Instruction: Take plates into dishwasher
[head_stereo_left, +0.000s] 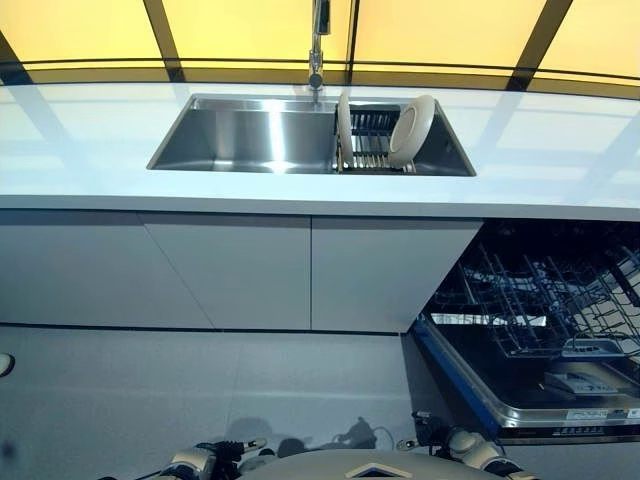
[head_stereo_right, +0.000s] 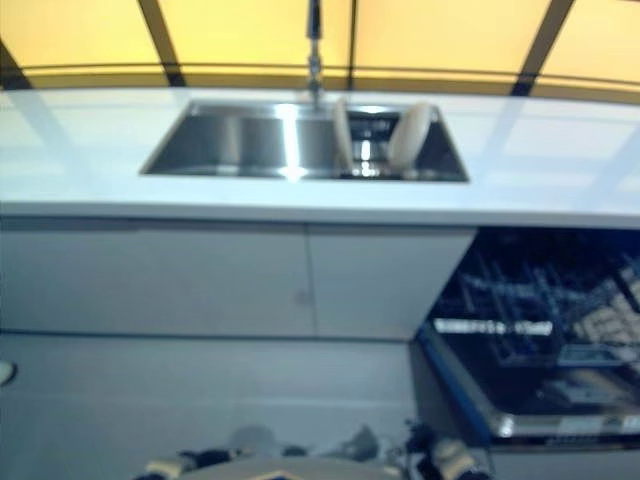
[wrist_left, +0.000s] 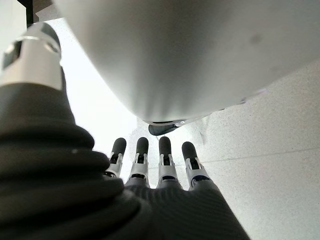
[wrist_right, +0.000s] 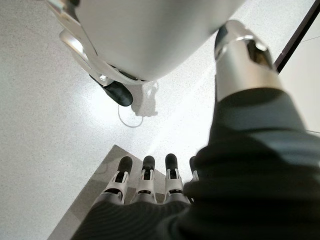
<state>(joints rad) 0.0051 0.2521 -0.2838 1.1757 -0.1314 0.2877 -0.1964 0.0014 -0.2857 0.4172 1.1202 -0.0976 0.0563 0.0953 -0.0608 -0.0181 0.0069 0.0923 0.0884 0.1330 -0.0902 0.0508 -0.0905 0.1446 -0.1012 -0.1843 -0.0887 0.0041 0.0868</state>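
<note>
Plates racked in sink, hands low and empty.
Two plates (head_stereo_left: 412, 130) stand in the sink rack (head_stereo_left: 370, 140), well beyond both hands; left hand (wrist_left: 160, 170) and right hand (wrist_right: 145, 182) hang with fingers straight, holding nothing.

Brushed steel sink (head_stereo_left: 240, 135), glossy countertop (head_stereo_left: 90, 150)

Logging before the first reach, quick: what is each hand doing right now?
Left hand: open, fingers straight, holding nothing.
Right hand: open, fingers straight, holding nothing.
</note>
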